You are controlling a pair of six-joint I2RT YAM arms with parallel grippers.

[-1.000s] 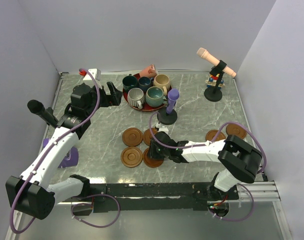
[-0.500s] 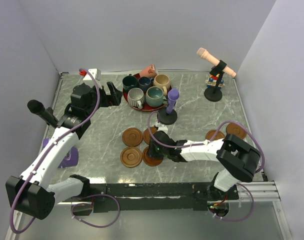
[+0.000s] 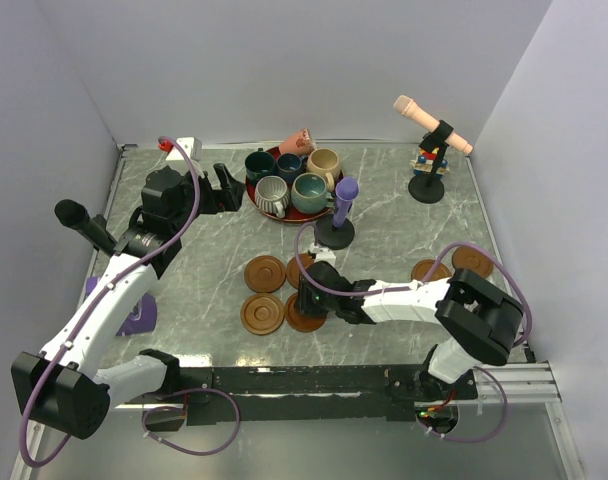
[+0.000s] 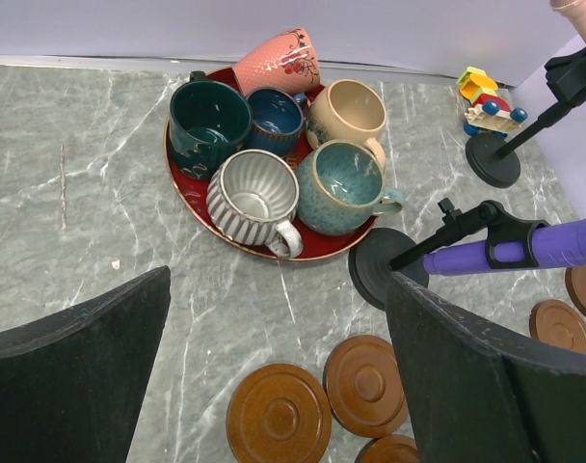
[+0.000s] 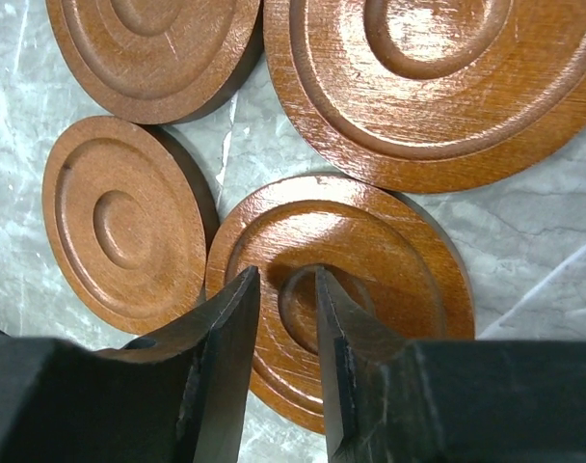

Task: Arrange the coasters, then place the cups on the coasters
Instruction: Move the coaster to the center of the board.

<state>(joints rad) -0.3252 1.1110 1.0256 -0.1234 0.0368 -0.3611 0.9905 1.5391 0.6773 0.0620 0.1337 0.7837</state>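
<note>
Several cups (image 3: 289,180) stand crowded on the red plate (image 4: 192,193), among them grey ribbed (image 4: 253,198), teal (image 4: 339,185) and beige (image 4: 346,111) ones, with a pink one (image 4: 274,60) tipped over at the back. Wooden coasters (image 3: 265,272) lie grouped mid-table, and two more (image 3: 473,261) lie at the right. My right gripper (image 3: 309,298) points down onto one coaster (image 5: 389,251). Its fingers (image 5: 230,328) stand narrowly apart with nothing between them, the tips at the centre ring. My left gripper (image 4: 279,280) hovers wide open and holds nothing, beside the plate.
A purple microphone (image 3: 342,205) on a black round base (image 4: 380,265) stands just behind the coaster group. A peach microphone (image 3: 431,125) and a small toy (image 3: 427,158) are at the back right. A purple object (image 3: 139,315) lies at the left edge.
The right gripper's jaws have spread slightly over the coaster. The left arm has not moved.
</note>
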